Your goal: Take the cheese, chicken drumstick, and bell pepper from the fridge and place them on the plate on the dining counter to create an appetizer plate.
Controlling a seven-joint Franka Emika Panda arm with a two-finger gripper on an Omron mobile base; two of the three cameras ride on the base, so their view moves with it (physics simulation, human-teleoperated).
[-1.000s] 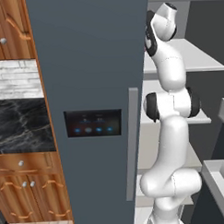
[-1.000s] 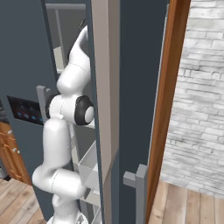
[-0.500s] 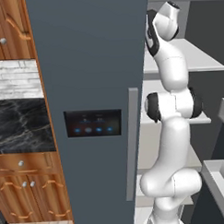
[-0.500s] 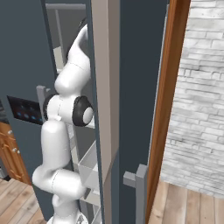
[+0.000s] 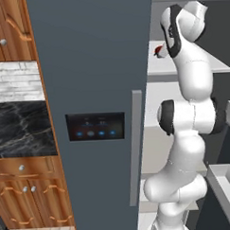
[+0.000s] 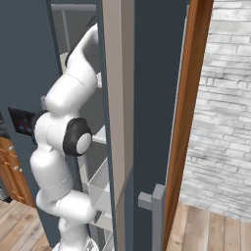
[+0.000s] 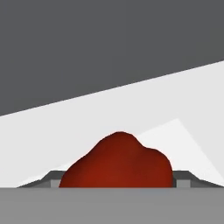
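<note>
The fridge (image 5: 96, 65) stands open, and my arm reaches onto its upper white shelf (image 5: 200, 68). The bell pepper (image 5: 158, 51), glossy red with a dark stem, sits on that shelf just left of my wrist. In the hand view the bell pepper (image 7: 118, 162) is very close and sits low in the middle. My gripper (image 7: 117, 183) is open, with a dark fingertip (image 7: 51, 180) hard against each side of the pepper. I cannot tell whether they press on it. The cheese, chicken drumstick, plate and dining counter are out of view.
The slate-grey door with its grey handle (image 5: 136, 149) and black panel (image 5: 95, 126) stands left of the arm. The other door's edge (image 6: 117, 122) is close on the arm's right. Lower shelves and a white drawer (image 5: 229, 187) lie below. Wooden cabinets (image 5: 25, 192) stand at left.
The arm's upper end has eased slightly to the right, drawing back. The pepper has stayed where it was.
</note>
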